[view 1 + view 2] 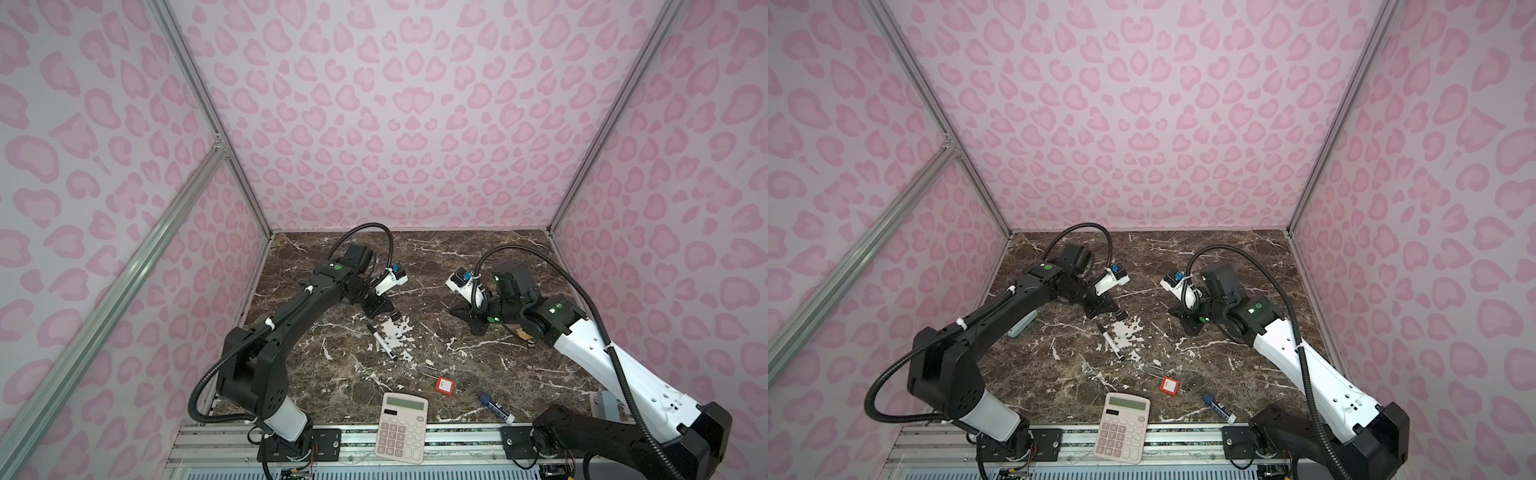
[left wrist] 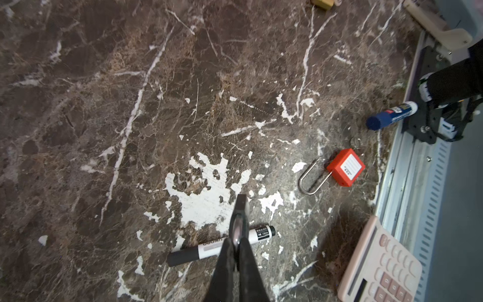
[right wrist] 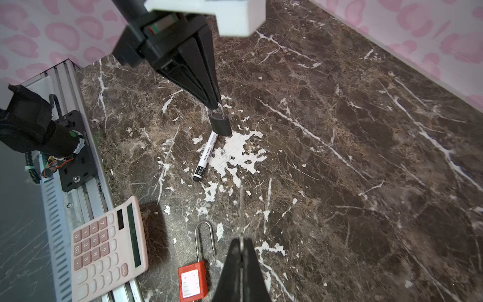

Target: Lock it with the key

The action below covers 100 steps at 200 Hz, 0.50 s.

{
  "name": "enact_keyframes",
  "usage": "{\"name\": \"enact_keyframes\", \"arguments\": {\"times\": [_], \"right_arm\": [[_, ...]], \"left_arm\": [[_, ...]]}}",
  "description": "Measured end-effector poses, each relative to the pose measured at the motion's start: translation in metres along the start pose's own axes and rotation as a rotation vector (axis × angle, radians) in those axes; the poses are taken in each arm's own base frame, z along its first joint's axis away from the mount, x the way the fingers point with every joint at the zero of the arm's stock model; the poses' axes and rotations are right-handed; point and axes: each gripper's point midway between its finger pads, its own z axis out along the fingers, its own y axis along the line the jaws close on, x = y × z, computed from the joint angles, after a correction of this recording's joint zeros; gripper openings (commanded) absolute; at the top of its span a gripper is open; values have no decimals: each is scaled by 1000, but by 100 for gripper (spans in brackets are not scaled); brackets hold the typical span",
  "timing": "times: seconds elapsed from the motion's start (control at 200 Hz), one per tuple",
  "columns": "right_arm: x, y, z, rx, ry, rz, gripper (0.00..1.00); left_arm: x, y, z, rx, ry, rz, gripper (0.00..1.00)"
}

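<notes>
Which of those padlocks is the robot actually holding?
The small dark grey padlock, pinched by its shackle in the left tool. The red square-bodied padlock lies loose on the marble table, untouched.

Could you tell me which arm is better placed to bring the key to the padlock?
Right: the right gripper is shut on the thin key, whose blade points toward the dark padlock that the left gripper holds by its shackle.

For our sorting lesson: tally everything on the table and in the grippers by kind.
Padlocks: 2 (red padlock lying; dark padlock in left gripper)
Key: 1 (right gripper)
Marker: 1
Glue stick: 1
Calculator: 1
Total: 6, omitting a cut-off brass thing, a tiny ring and two partly hidden grey things.
</notes>
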Motion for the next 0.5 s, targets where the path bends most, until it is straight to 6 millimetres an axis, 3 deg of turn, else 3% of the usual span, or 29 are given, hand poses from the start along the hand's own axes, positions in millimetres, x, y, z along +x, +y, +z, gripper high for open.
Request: {"name": "enact_keyframes", "arguments": {"times": [0.2,0.5], "right_arm": [[-1,-5,-3,34,-7,3,0],[9,-7,-10,66,10,-5,0]], "left_arm": [[6,4,41,5,184,67,3],[4,7,76,31,292,145,3]]}}
